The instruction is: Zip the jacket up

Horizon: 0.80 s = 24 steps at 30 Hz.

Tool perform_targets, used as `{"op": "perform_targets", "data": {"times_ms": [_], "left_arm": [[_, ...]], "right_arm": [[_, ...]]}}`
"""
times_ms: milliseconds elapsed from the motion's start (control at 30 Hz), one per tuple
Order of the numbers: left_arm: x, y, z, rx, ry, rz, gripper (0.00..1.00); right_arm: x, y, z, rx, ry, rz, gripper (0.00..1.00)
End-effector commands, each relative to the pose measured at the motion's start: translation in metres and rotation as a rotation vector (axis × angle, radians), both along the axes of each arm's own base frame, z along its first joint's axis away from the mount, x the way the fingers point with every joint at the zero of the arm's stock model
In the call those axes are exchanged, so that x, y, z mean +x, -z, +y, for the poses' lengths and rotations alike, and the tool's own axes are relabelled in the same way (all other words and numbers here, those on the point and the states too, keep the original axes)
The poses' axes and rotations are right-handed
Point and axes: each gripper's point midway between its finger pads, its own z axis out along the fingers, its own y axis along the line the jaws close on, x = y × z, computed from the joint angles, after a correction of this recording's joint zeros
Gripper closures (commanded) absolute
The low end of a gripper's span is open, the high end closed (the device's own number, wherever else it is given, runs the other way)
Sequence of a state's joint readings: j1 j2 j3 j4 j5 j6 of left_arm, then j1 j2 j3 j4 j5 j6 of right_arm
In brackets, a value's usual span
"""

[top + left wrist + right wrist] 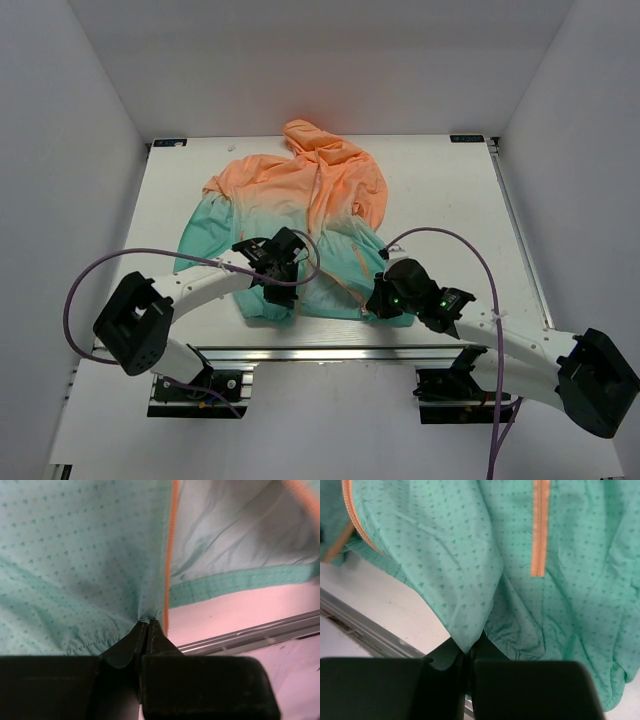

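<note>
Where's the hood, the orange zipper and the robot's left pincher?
hood (315, 140): top view, middle of the peach fabric at the far end.
zipper (170, 555): left wrist view, on the thin orange edge strip.
left gripper (149, 623): left wrist view, where its two tips pinch together.

A robotics lab: white walls (320, 60) box a table (450, 200) with an aluminium rail (330, 353).

jacket (290, 195): peach-orange at hood and shoulders, fading to teal-green toward hem. Teal fabric is dotted all over with small darker teal marks. hem band (240, 582): darker teal, fine grid texture. zipper (170, 555): orange. table (450, 200): white. fingers (160, 642): black. cables (160, 252): purple.
</note>
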<state>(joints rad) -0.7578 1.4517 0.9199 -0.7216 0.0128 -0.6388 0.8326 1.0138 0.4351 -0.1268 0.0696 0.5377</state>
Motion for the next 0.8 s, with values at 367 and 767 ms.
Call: {"op": "perform_targets", "data": {"times_ms": [367, 767], "left_arm": [[-0.025, 0.022, -0.008, -0.062, 0.066, 0.122, 0.53], [-0.033, 0.037, 0.017, 0.133, -0.079, 0.08, 0.49]], "right_arm": [[0.004, -0.003, 0.008, 0.012, -0.012, -0.005, 1.0], [0.007, 0.003, -0.003, -0.017, 0.04, -0.014, 1.0]]}}
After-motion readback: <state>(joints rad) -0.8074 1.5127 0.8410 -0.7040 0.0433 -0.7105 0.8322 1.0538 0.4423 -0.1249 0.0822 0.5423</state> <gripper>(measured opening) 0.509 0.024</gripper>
